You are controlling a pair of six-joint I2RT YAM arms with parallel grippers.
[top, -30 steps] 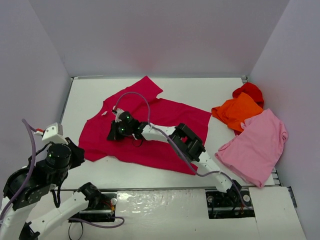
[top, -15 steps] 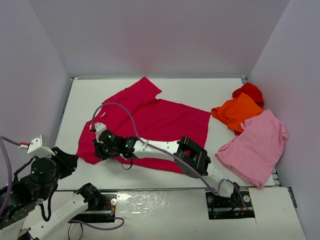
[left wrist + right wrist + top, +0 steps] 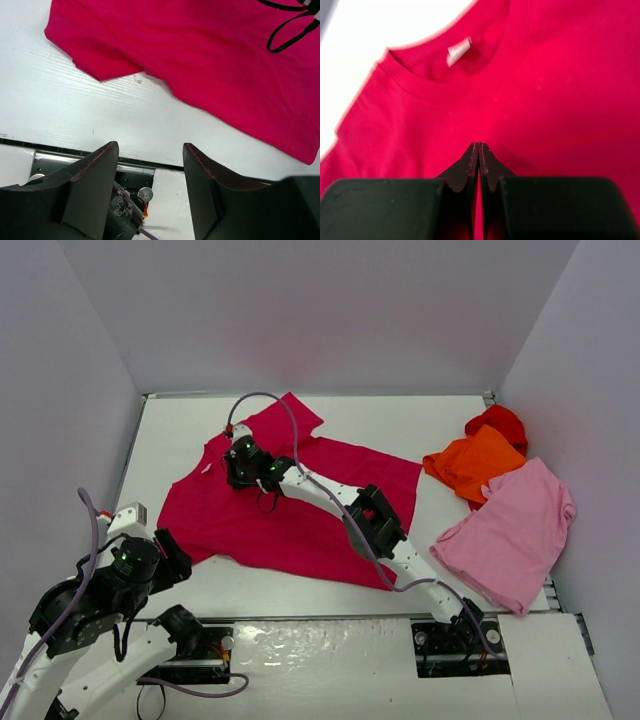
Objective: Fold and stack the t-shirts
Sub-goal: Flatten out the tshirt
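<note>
Right gripper (image 3: pixel 478 147) pressed shut over the crimson-magenta t-shirt (image 3: pixel 310 515) — left gripper (image 3: pixel 150 147) part open, holding nothing.

The right gripper's fingers meet tip to tip just short of the collar and its white label (image 3: pixel 458 51); whether they pinch any cloth cannot be told. The shirt lies spread on the white table (image 3: pixel 420 420). The left gripper hangs by the shirt's near-left corner. Well off to the right gripper's right — bunched and touching — lie the orange t-shirt (image 3: pixel 475 462), the red t-shirt (image 3: pixel 500 422) and the light pink t-shirt (image 3: pixel 515 530).
</note>
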